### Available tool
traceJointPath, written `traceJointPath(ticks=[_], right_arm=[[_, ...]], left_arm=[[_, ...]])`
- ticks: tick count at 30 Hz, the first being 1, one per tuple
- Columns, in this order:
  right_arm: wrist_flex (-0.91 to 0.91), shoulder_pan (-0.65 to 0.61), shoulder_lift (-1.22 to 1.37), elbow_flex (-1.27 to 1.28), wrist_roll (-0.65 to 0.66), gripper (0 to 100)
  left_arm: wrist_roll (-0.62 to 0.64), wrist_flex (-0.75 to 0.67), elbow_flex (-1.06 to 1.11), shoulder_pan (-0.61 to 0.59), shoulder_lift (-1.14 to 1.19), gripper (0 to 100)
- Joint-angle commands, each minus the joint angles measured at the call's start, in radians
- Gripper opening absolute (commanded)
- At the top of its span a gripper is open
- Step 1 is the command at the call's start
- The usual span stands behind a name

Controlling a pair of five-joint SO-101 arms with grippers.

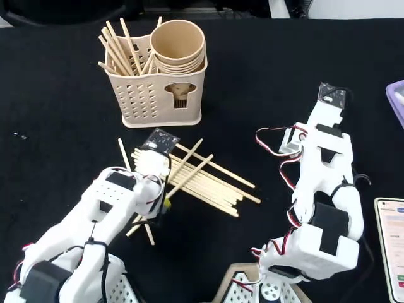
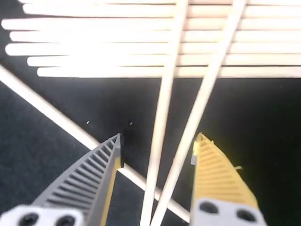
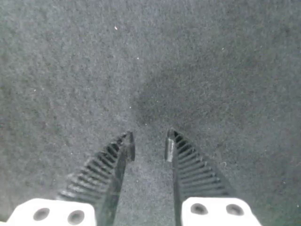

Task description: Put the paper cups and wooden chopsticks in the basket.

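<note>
Beige plastic, your basket [image 1: 161, 95] stands upright on the black tablecloth [image 1: 57, 113]. A stack of paper cups [image 1: 178, 44] is nested in one compartment, and a bunch of wooden chopsticks [image 1: 120, 47] leans in the compartment beside it. Nearer the arms than the basket, you have a loose pile of chopsticks [image 1: 208, 183] lying flat on the cloth, a few crossed over the rest. Your left gripper [image 2: 159, 141] sits low at the edge of that pile, jaws spread wide, with two chopsticks [image 2: 164, 108] running between them unclamped. Your right gripper [image 3: 149, 141] is off to the side of the basket, well apart from it and from the pile. Its jaws are parted only narrowly over bare cloth, holding nothing.
</note>
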Motion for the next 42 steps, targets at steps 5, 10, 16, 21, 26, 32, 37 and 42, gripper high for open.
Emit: traceJointPath(ticks=[5, 10, 16, 21, 26, 32, 37, 42], right_arm=[[-0.012, -0.029, -0.002, -0.035, 0.000, 11.6], [-0.012, -0.029, -0.002, -0.036, 0.000, 11.6], [-0.012, -0.029, -0.002, -0.036, 0.000, 11.6], [-0.012, -0.029, -0.002, -0.036, 0.000, 11.6], [-0.012, -0.029, -0.002, -0.036, 0.000, 11.6], [-0.012, -0.029, -0.002, -0.035, 0.000, 11.6], [-0.012, -0.029, -0.002, -0.035, 0.000, 11.6], [-0.012, -0.029, -0.002, -0.035, 0.000, 11.6]], left_arm=[[0.052, -0.017, -0.018, 0.085, 0.015, 19], [0.052, -0.020, -0.018, 0.076, 0.015, 5], [0.049, -0.008, -0.016, 0.076, 0.015, 4], [0.044, 0.150, -0.071, 0.074, 0.014, 3], [-0.025, 0.336, -0.173, 0.074, 0.014, 3], [-0.103, 0.368, -0.165, 0.073, 0.026, 3], [-0.098, 0.345, -0.165, 0.073, 0.021, 3], [-0.095, 0.276, -0.162, 0.074, 0.026, 13]])
